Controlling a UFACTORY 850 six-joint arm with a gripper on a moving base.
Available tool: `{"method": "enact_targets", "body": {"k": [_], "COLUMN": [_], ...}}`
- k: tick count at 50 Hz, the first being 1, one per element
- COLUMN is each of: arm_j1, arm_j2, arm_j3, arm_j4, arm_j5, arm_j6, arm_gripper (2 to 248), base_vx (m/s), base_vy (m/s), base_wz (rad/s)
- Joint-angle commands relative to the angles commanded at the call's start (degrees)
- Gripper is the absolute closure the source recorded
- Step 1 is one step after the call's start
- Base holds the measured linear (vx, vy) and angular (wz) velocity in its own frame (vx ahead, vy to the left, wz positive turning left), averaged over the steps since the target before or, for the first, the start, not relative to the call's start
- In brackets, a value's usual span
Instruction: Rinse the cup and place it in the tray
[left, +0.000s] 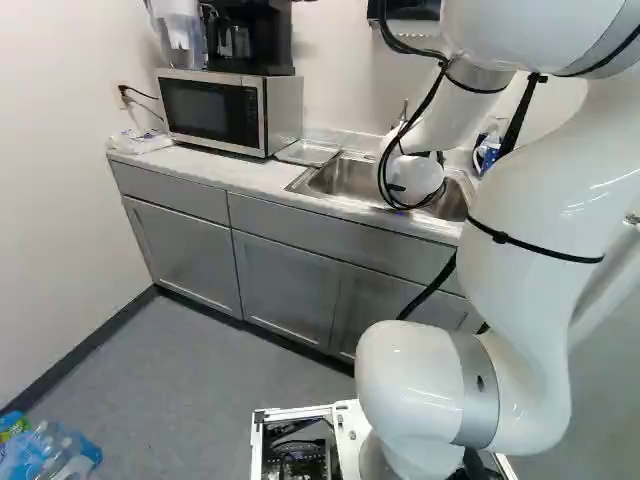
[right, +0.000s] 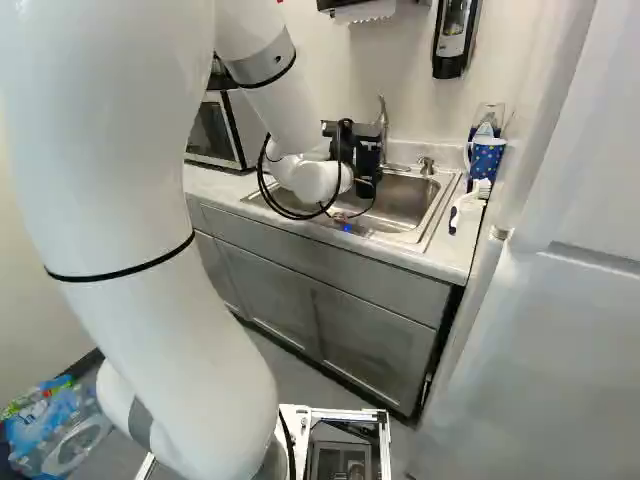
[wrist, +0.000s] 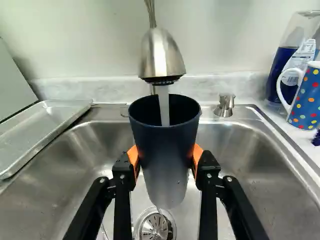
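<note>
In the right base view, the black gripper (right: 366, 160) is over the sink, partly hidden by the wrist and cables. The wrist view shows the gripper (wrist: 165, 162) with its orange pads pressed on both sides of an upright dark blue cup (wrist: 164, 150), grey towards its base. The faucet (wrist: 161, 52) hangs just above the cup, and a stream of water (wrist: 163, 105) runs from it into the open top. Thin streaks of water show below the cup, near the drain (wrist: 154, 227). Beside the sink lies the metal tray (wrist: 42, 127), seen also as a tray (left: 308, 152) next to the microwave.
The sink (wrist: 250, 165) surrounds the space under the cup. A soap dispenser (wrist: 225, 105) stands on its back rim. On the counter beyond are a dotted mug (wrist: 306, 102), a bottle (wrist: 281, 70) and a brush (right: 470, 200). The microwave (left: 212, 112) stands past the tray.
</note>
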Motion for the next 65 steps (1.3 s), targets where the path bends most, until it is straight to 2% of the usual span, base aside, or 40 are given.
{"method": "enact_targets", "body": {"k": [65], "arm_j1": [0.00], "arm_j2": [0.00], "arm_j3": [0.00], "arm_j4": [0.00], "arm_j5": [0.00], "arm_j6": [0.00], "arm_gripper": [128], "base_vx": [0.000], "base_vy": [0.000], "base_wz": [0.000]}}
